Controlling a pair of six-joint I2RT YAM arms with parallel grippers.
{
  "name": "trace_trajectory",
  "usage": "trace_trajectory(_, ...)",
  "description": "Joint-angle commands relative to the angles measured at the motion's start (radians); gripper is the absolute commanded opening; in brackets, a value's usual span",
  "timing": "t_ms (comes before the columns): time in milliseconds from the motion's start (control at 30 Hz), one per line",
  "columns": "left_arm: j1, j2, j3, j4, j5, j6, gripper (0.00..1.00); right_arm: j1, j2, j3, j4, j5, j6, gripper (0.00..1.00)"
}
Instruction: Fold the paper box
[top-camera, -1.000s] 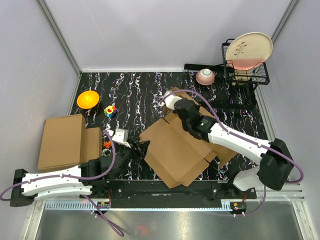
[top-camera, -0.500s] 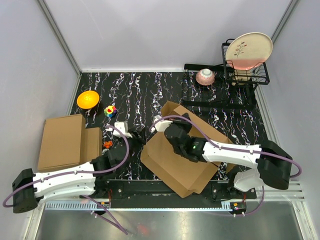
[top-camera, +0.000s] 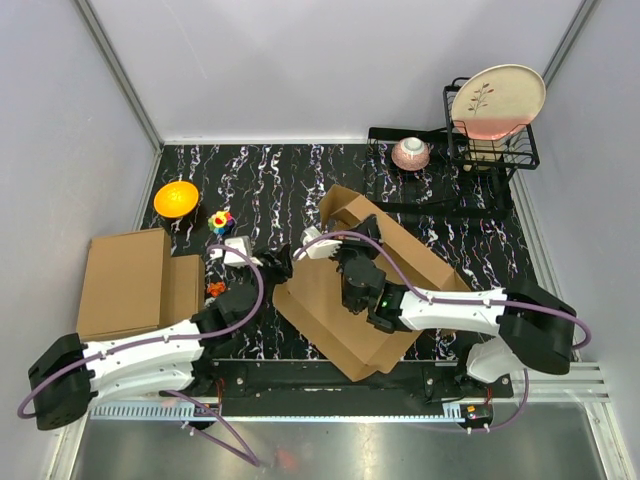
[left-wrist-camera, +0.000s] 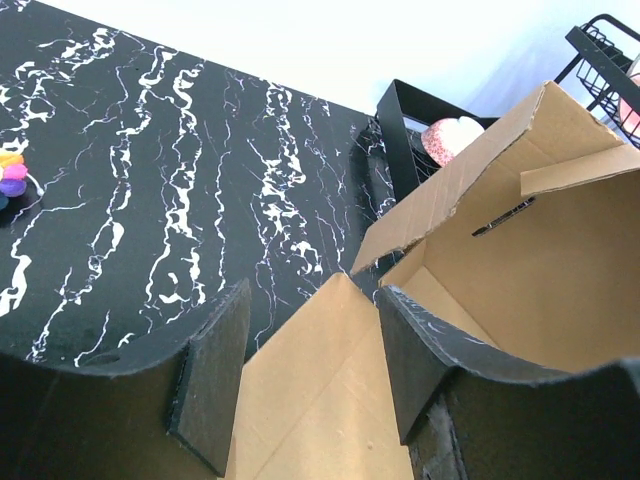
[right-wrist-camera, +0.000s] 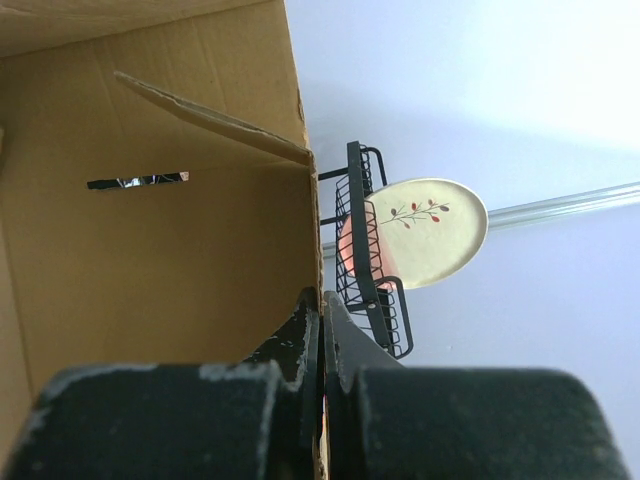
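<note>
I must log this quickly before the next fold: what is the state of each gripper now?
Left gripper: open, gripping nothing.
Right gripper: closed, fingers pinching a wall edge of the paper box.

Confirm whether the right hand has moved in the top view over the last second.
Yes. The right hand, shut on the brown corrugated cardboard box, went left and toward the near edge, away from the black wire dish rack.

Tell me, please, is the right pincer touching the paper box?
Touching. The right wrist view shows the right pincer shut on an upright wall edge of the paper box.
</note>
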Motion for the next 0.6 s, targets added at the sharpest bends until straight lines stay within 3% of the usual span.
trace_trajectory(0, 0.043, 0.064, -0.028, 0.185, 0.066, -0.019, 0.57, 0.007, 0.022, 0.009, 0.065, 0.007, 0.033, 0.0)
trace_trajectory(133, 0.092, 0.119, -0.074, 0.317, 0.108, -0.061, 0.58, 0.016, 0.017, -0.045, -0.004, 0.014, 0.131, 0.0)
trace_trajectory(267, 0.173, 0.202, -0.092, 0.47, 0.181, -0.07, 0.59, 0.025, -0.04, -0.036, -0.239, 0.008, 0.338, 0.0)
trace_trajectory(567, 0.299, 0.472, -0.034, 0.782, 0.41, -0.079, 0.63, 0.025, -0.106, 0.015, -0.552, -0.098, 0.613, 0.0)
